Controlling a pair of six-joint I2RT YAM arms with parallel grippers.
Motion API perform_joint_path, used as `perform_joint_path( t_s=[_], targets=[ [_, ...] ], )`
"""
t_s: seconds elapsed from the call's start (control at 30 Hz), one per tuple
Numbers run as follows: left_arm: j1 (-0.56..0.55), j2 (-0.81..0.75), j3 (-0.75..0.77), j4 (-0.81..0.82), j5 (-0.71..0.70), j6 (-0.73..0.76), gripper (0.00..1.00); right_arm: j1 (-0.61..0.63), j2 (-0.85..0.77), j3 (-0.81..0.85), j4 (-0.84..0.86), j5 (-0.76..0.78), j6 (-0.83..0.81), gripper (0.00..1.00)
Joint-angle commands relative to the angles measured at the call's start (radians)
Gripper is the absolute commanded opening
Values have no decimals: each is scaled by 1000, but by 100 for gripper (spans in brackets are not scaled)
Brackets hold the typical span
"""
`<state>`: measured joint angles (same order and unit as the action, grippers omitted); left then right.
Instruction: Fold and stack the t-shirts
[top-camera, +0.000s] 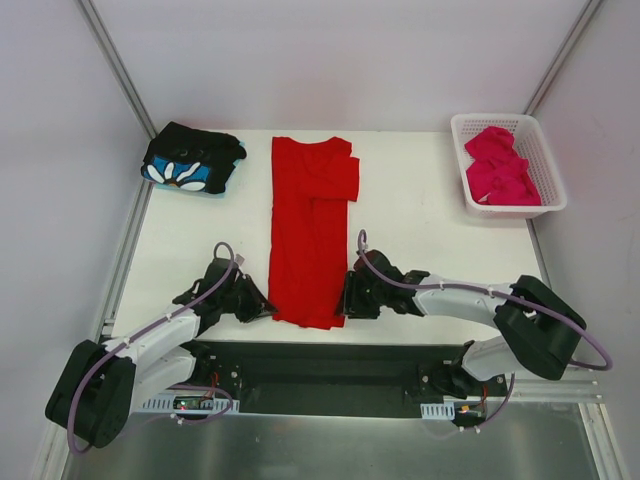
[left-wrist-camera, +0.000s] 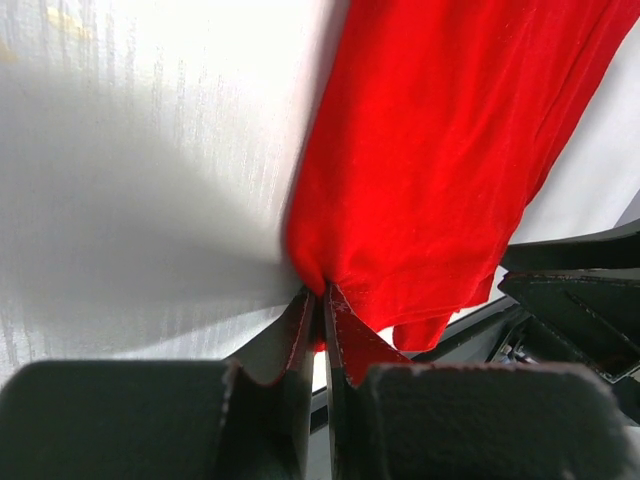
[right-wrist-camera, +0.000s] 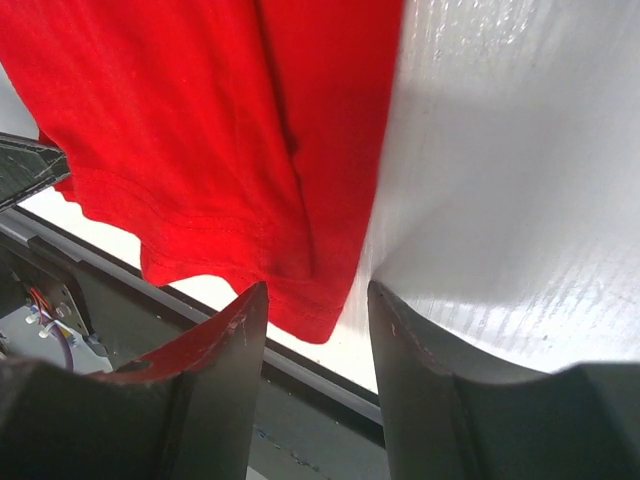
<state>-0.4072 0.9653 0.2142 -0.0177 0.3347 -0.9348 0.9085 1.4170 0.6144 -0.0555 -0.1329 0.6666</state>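
The red t-shirt (top-camera: 310, 225) lies folded into a long strip down the middle of the table, hem at the near edge. My left gripper (top-camera: 268, 308) is shut on the hem's left corner; in the left wrist view the cloth (left-wrist-camera: 440, 150) bunches between its fingertips (left-wrist-camera: 322, 292). My right gripper (top-camera: 342, 300) is open at the hem's right corner; in the right wrist view the red corner (right-wrist-camera: 310, 300) sits between its spread fingers (right-wrist-camera: 240, 330), not pinched. The black flower-print t-shirt (top-camera: 193, 158) lies folded at the far left. The magenta-pink t-shirt (top-camera: 500, 165) lies crumpled in the basket.
The white lattice basket (top-camera: 556, 190) stands at the far right corner of the table. The table's near edge and a dark base rail (top-camera: 330, 365) run just to the near side of both grippers. Grey walls close in both sides.
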Motion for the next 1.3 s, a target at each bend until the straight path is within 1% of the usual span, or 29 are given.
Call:
perform_joint_path(
  t_s=[0.0,0.17,0.37,0.43,0.6,0.97,1.1,1.13,1.2,1.23,1.27],
  targets=[
    [-15,12,-41,-51,-45,11,4,32,-36,1,-17,62,51,48],
    [-15,16,-55,-33,-42,7,4,52,-52,-16,-14,98,74,45],
    [-21,29,-52,-19,-39,2,4,78,-20,-2,-10,119,99,32],
    [-22,33,-53,-16,-39,1,4,79,-7,2,-9,119,102,31],
    [-22,43,-52,-10,-40,1,4,92,7,1,0,118,111,31],
    [-24,44,-58,-8,-39,-2,5,110,10,-27,5,118,125,41],
    [-25,44,-56,-8,-40,-6,5,119,22,-28,6,122,133,41],
    [-25,47,-58,-5,-40,-6,5,119,25,-27,9,124,133,39],
    [-25,50,-56,-7,-43,-2,5,121,36,-18,9,121,133,29],
    [-25,52,-56,-5,-37,-4,5,121,37,-15,8,119,133,23],
    [-25,50,-56,-5,-36,-4,4,121,40,-12,0,118,131,3]
  ],
)
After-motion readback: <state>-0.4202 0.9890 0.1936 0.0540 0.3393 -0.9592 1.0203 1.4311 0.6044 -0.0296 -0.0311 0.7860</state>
